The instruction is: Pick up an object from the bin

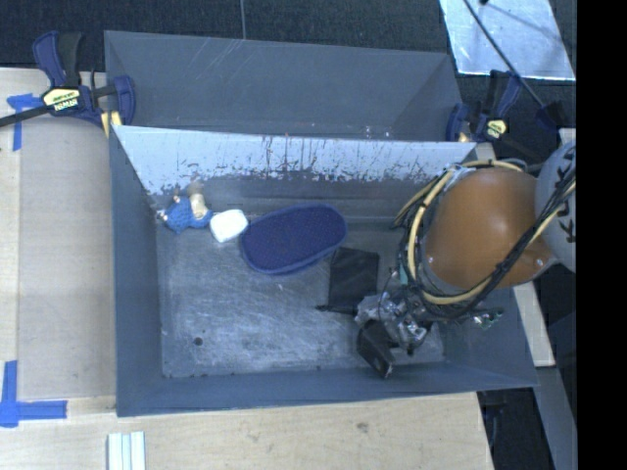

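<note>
Evidently the gripper [397,333] was seen low in the grey metal bin's [137,311] near right corner, just beside a flat black square piece [353,277]; its opening could not be told. Centring over that piece was judged wise before closing.

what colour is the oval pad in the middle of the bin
The oval pad is dark blue, best seen in the camera view.

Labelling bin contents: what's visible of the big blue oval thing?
The blue oval pad is dark blue, matte and soft-looking, like cloth or foam. It lies flat on the bin floor near the back wall, long axis left to right. A white lump sits at its left end, a black flat piece by its lower right edge; contact unclear. The pincer is apart from it.
</note>
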Motion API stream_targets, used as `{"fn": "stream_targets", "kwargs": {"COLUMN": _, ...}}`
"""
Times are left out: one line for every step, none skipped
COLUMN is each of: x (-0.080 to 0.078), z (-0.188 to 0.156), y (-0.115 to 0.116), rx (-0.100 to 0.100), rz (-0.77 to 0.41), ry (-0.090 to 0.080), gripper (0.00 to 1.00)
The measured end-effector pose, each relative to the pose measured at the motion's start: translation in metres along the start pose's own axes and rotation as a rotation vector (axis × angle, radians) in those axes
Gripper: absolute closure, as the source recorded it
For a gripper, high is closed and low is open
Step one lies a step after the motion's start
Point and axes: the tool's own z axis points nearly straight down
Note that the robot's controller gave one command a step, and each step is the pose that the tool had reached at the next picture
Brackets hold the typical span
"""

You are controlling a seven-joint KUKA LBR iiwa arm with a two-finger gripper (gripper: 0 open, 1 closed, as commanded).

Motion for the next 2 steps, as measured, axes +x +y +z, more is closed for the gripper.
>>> {"fn": "stream_targets", "kwargs": {"x": -0.0138, "z": -0.1082, "y": -0.0149, "rx": 0.006, "rz": -0.718, "ry": -0.003, "gripper": 1.0}}
{"fn": "stream_targets", "kwargs": {"x": -0.013, "z": -0.1065, "y": -0.0141, "rx": 0.0, "rz": -0.715, "ry": 0.0, "gripper": 0.0}}
